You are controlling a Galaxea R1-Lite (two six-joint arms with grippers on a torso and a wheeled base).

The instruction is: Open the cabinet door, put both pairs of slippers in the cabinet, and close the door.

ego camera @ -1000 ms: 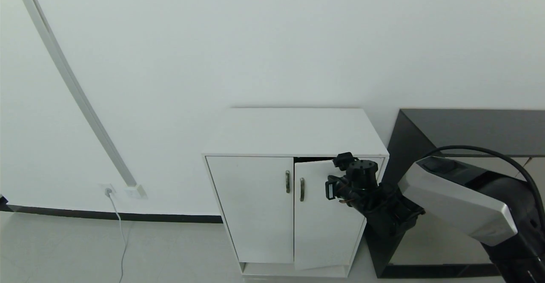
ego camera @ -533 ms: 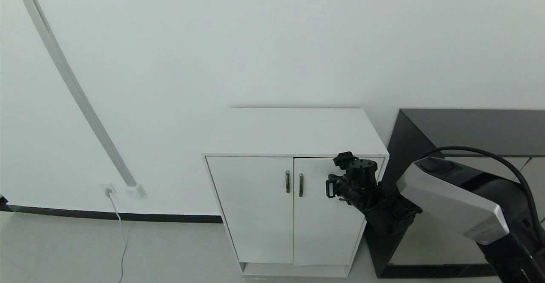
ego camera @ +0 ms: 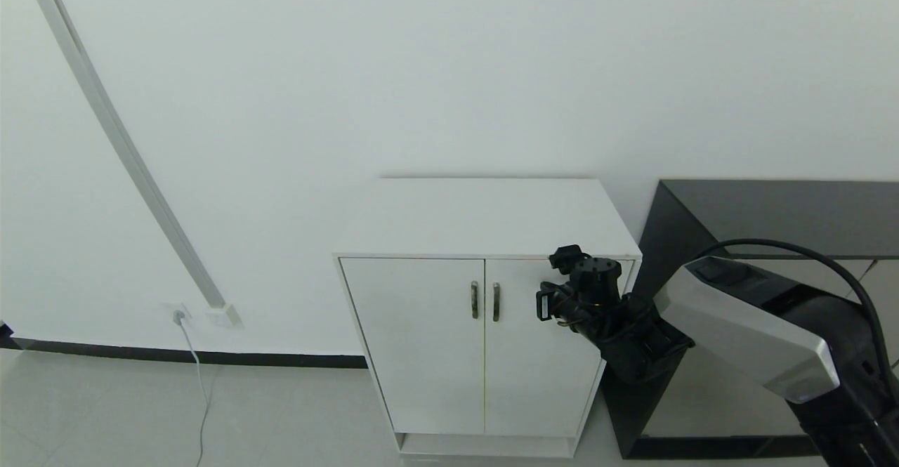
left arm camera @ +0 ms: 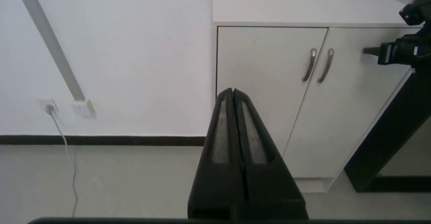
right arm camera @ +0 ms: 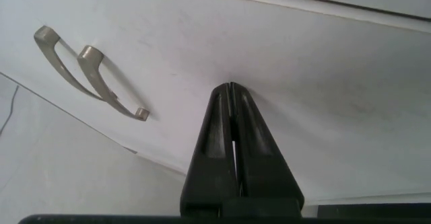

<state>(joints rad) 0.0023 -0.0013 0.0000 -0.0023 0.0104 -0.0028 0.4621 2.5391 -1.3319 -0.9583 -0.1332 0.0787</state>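
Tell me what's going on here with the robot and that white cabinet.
The robot's right hand, closed, has its tips against the right door of the white cabinet, beside the two metal handles. That door stood ajar a second ago and now sits flush, so both doors are closed. The left hand, also closed, hangs back from the cabinet, holding nothing.

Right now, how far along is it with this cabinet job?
The left door and right door sit flush, so closing looks done. The right gripper, shut, rests its tips against the right door; the left gripper hangs shut, apart. With doors closed, I cannot tell whether the slippers are inside. Probably left: pulling back.
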